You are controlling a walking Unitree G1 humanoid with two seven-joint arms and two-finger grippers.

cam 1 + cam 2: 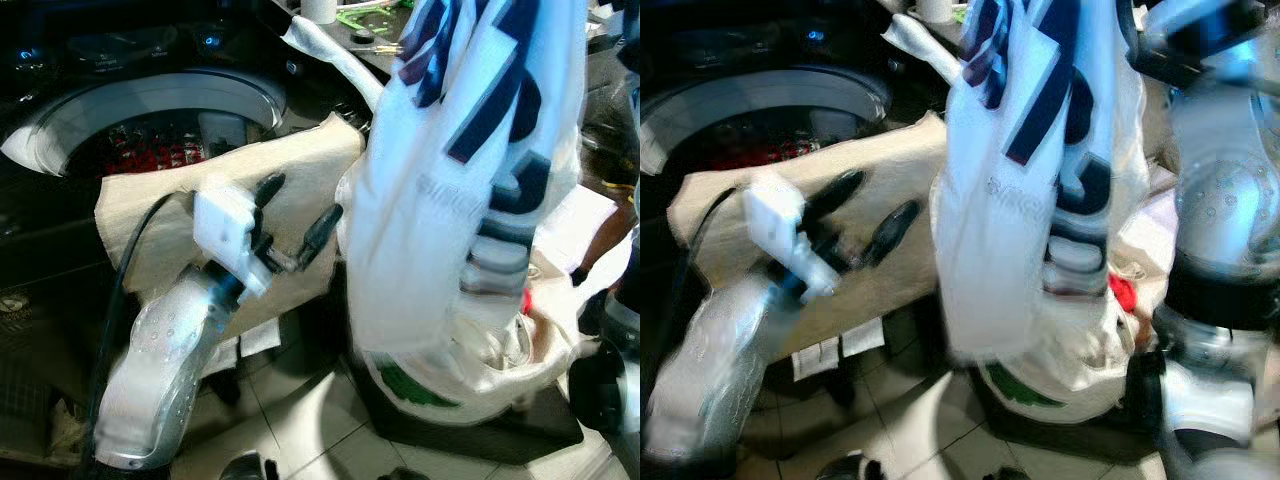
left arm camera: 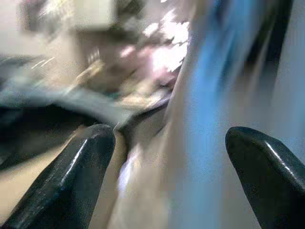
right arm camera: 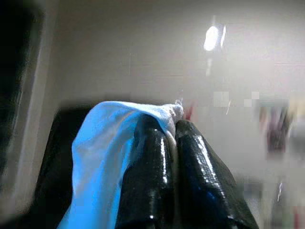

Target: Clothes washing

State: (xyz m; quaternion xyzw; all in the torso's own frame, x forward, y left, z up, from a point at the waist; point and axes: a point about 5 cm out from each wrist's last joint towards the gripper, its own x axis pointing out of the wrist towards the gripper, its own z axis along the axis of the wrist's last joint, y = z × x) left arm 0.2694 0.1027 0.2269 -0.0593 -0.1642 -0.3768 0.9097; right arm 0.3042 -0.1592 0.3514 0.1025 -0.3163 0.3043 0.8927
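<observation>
A white shirt with dark blue stripes hangs in front of me, lifted high. My right gripper is shut on a fold of its white cloth. Its lower part trails into a laundry basket on the floor. My left gripper is open, its black fingers spread just left of the hanging shirt, over a beige cloth draped on the rim of the top-loading washing machine. Red and dark clothes lie inside the drum.
The washer's dark control panel runs along the back. A red item and other laundry sit in the basket at the right. Tiled floor lies below. A cluttered counter stands behind the shirt.
</observation>
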